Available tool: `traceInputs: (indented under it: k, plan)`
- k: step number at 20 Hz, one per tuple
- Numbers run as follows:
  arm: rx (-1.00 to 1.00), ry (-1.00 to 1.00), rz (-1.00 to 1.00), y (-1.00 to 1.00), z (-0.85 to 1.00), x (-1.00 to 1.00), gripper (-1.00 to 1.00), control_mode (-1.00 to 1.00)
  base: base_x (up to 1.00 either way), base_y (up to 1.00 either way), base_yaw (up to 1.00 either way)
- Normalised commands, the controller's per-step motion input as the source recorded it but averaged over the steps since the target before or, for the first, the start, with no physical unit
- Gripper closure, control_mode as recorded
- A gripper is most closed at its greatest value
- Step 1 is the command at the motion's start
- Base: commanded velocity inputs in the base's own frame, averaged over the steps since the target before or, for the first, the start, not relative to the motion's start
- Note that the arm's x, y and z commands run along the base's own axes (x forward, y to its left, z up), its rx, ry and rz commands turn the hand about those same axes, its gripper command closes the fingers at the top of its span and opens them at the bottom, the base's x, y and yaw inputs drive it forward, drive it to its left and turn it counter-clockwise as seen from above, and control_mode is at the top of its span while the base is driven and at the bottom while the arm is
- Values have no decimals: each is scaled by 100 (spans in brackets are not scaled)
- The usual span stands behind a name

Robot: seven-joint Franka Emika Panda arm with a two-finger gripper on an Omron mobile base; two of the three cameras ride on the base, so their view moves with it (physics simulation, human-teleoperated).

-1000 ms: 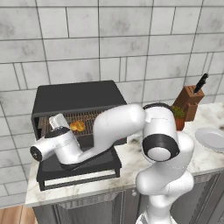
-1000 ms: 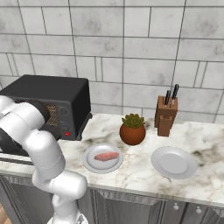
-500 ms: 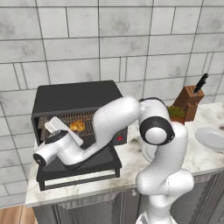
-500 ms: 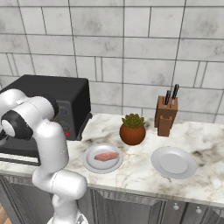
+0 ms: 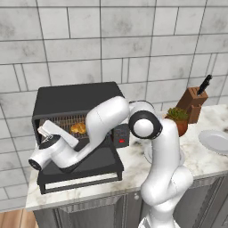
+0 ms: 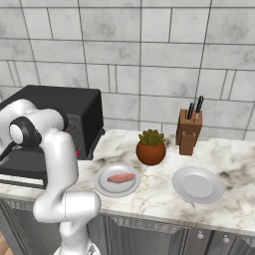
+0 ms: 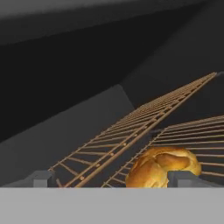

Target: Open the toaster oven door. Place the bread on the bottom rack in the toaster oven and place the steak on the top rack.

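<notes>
Marble bench (image 6: 164,196): toaster oven door (image 5: 82,169) down, bread (image 7: 162,166) racked, hand (image 7: 111,178) open and empty, steak (image 6: 121,178) left on near plate (image 6: 103,185).

Showing: one oven (image 5: 73,100), two racks (image 7: 144,118), one bread (image 7: 162,167), one steak (image 6: 121,178), two plates (image 6: 198,185), one plant (image 6: 151,147), one knife block (image 6: 188,132).

Kitchen: tiled wall (image 6: 149,50), marble counter (image 6: 239,209), knife block (image 6: 188,133), toaster oven (image 5: 75,104).
</notes>
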Motion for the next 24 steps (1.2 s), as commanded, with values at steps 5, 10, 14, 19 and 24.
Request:
traceInputs:
  k: [5, 10, 14, 19, 24]
  plan:
    - [-2, 0, -1, 6, -6, 50, -100, -100, 0, 0, 0]
    - [0, 0, -1, -4, -1, 46, -100, -100, 0, 0, 0]
    - [0, 1, -1, -10, 0, 56, 100, -100, 0, 0, 0]
    - [0, 5, 0, -12, 0, 11, 100, -100, 0, 0, 0]
    - [0, 11, 0, -13, 0, -14, 100, -100, 0, 0, 0]
